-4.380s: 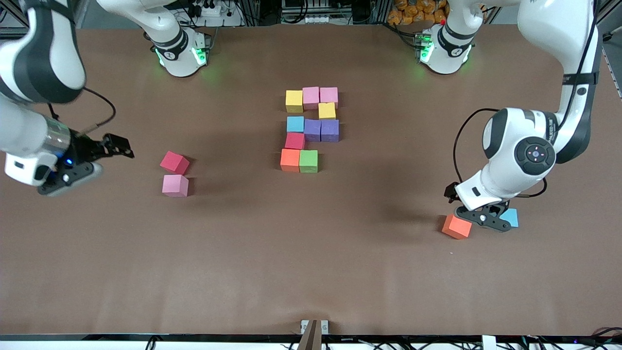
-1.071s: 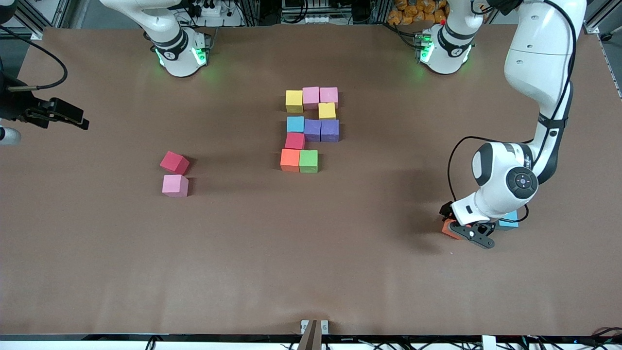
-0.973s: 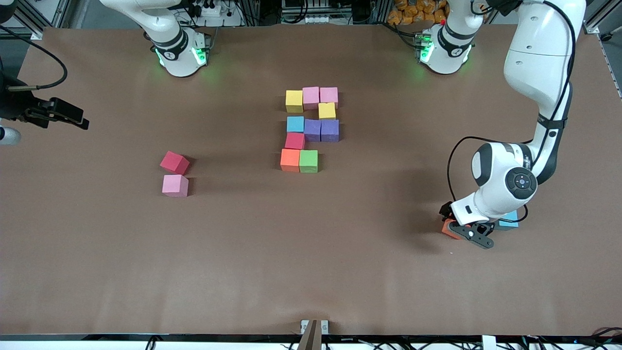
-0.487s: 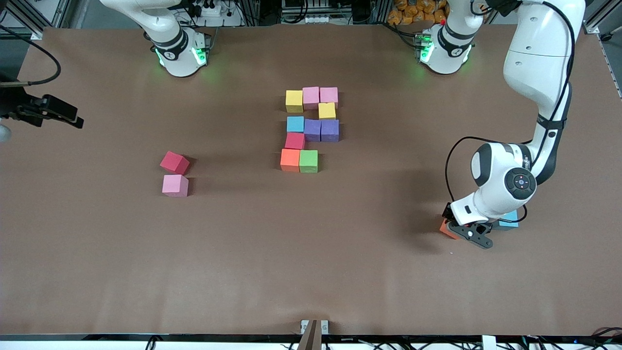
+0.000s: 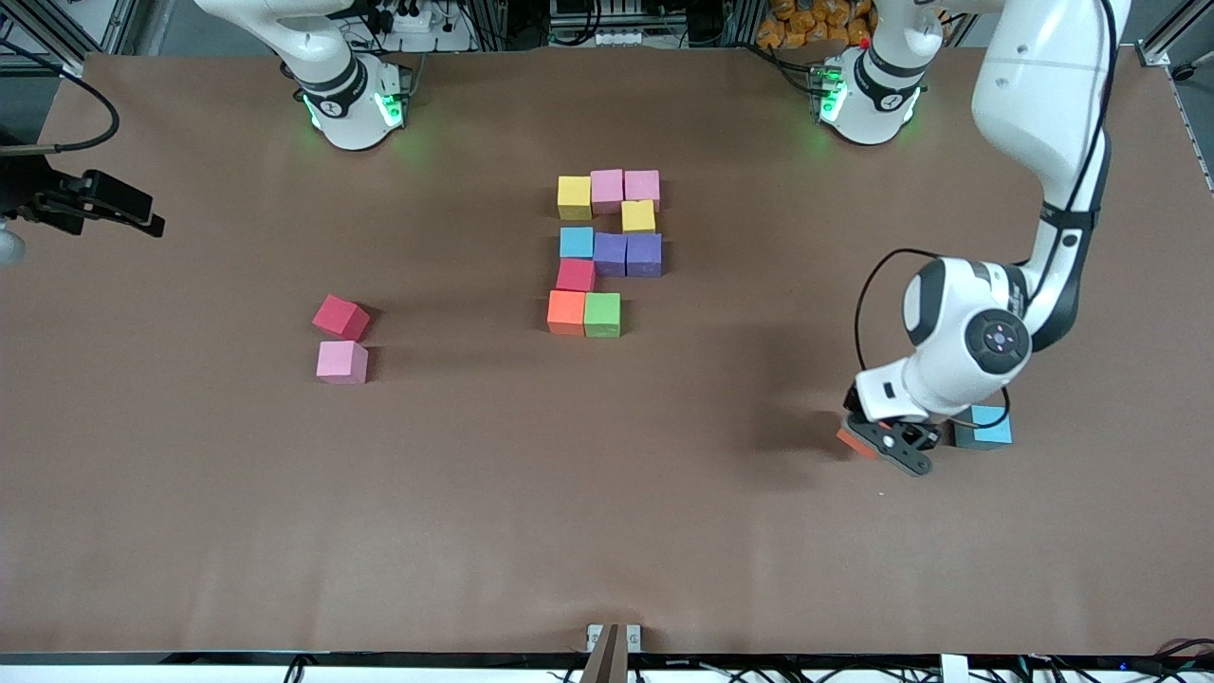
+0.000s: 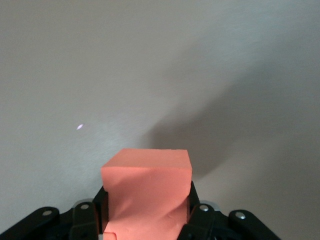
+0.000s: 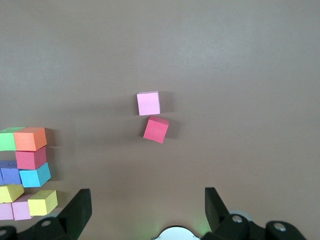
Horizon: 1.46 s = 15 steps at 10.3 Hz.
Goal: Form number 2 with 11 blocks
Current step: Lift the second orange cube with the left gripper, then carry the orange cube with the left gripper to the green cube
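My left gripper (image 5: pixel 879 442) is shut on an orange block (image 5: pixel 854 439), low over the table at the left arm's end. In the left wrist view the orange block (image 6: pixel 147 182) fills the gap between the black fingers (image 6: pixel 199 216). A light blue block (image 5: pixel 987 426) lies beside it. The partial number 2 (image 5: pixel 610 253) of several blocks sits mid-table, with an orange (image 5: pixel 566 312) and a green block (image 5: pixel 602 315) in its nearest row. My right gripper (image 5: pixel 119 207) waits open at the right arm's end of the table. In the right wrist view, the right gripper (image 7: pixel 147 212) has nothing between its fingers.
A loose red block (image 5: pixel 340 317) and a pink block (image 5: pixel 342 362) lie side by side toward the right arm's end. They also show in the right wrist view, the red block (image 7: pixel 156 129) next to the pink block (image 7: pixel 148 103). Brown paper (image 5: pixel 607 512) covers the table.
My left gripper has shut on the orange block and carried it a little toward the middle of the table, uncovering the light blue block. The right arm has risen.
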{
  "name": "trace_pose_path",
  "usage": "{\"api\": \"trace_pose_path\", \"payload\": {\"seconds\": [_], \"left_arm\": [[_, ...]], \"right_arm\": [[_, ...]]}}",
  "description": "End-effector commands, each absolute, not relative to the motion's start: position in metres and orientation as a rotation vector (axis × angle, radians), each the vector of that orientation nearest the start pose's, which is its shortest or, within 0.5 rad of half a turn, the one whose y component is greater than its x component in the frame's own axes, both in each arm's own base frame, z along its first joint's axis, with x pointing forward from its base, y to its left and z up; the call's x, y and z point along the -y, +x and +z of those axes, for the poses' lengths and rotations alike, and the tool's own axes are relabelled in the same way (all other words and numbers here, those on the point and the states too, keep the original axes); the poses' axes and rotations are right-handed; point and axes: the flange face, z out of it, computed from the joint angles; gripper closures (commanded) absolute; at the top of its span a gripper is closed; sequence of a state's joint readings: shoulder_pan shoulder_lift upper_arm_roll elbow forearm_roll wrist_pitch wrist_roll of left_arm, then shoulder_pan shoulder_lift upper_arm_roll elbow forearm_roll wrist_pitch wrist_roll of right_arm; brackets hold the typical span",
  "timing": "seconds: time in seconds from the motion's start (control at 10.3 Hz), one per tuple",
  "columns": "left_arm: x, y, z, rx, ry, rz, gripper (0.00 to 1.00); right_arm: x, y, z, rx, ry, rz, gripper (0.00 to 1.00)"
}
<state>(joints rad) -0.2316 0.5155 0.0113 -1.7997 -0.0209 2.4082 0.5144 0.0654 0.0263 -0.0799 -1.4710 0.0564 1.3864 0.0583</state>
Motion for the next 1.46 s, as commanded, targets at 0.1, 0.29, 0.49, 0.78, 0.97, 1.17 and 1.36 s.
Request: {"api": "trace_pose_path", "payload": {"seconds": [0.1, 0.29, 0.49, 0.78, 0.97, 1.17, 1.36], "left_arm": [[0.224, 0.602, 0.298, -1.37, -2.839, -0.098, 0.85], [0.261, 0.589, 0.303, -1.536, -2.712, -0.106, 0.82], [0.294, 0.574, 0.306, -1.688, -2.617, -0.12, 0.82], [0.345, 0.546, 0.305, -1.864, -2.442, -0.139, 0.77], [0.369, 0.532, 0.297, -1.938, -2.404, -0.163, 0.74], [0.391, 0.517, 0.289, -1.993, -2.373, -0.17, 0.75], [0.411, 0.498, 0.275, -2.057, -2.342, -0.2, 0.75]], "right_arm": [[-0.013, 0.544, 0.648, -0.153, -3.085, 0.178, 0.0], [-0.013, 0.544, 0.653, -0.156, -3.084, 0.159, 0.0], [-0.016, 0.543, 0.655, -0.147, -3.086, 0.155, 0.0], [-0.017, 0.543, 0.655, -0.147, -3.086, 0.155, 0.0], [-0.017, 0.543, 0.656, -0.149, -3.085, 0.155, 0.0], [-0.029, 0.542, 0.655, -0.154, -3.088, 0.159, 0.0], [-0.035, 0.541, 0.656, -0.188, -3.092, 0.16, 0.0]]}}
